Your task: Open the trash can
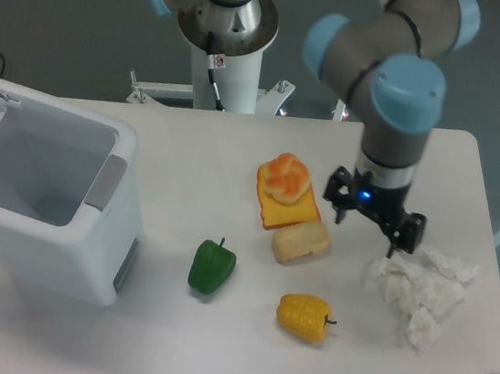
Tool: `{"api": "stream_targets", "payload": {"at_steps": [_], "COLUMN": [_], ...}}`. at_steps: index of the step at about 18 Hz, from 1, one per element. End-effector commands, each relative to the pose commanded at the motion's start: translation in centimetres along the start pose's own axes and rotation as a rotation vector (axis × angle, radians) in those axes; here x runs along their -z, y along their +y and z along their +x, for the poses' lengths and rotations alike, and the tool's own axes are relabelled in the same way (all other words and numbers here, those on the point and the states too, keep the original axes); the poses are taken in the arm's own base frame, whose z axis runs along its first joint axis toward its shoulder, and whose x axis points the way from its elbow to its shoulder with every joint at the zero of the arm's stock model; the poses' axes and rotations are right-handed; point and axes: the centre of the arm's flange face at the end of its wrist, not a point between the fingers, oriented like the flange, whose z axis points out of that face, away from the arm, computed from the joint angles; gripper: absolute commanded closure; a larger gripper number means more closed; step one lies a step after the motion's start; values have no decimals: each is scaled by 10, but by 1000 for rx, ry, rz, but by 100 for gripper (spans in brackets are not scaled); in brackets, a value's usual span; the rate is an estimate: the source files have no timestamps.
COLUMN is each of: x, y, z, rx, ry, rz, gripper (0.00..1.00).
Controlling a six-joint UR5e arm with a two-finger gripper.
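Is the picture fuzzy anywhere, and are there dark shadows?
In the camera view, everything looks a little soft and grainy; the crumpled paper is so bright its folds nearly vanish; shadows are faint, only thin ones under the green pepper and yellow pepper; no strong glare on the trash can.

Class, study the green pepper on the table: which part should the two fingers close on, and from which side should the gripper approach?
Grip the green pepper across its narrower body, coming straight down from above. It lies alone on the table, with free space on both flanks, so the fingers probably fit either side. Its thin stem, pointing toward the table's far edge, looks too small to hold. The gripper hangs open to its right.
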Motion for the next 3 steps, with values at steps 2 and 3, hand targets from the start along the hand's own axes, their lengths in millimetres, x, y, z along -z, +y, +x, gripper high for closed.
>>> {"api": "stream_targets", "payload": {"at_steps": [2,3], "x": [-2,-2], "y": [-1,-1], "z": [1,1], "rx": [-6,-8], "ry": [5,6], "rz": [-4,-7], "gripper": [0,0]}}
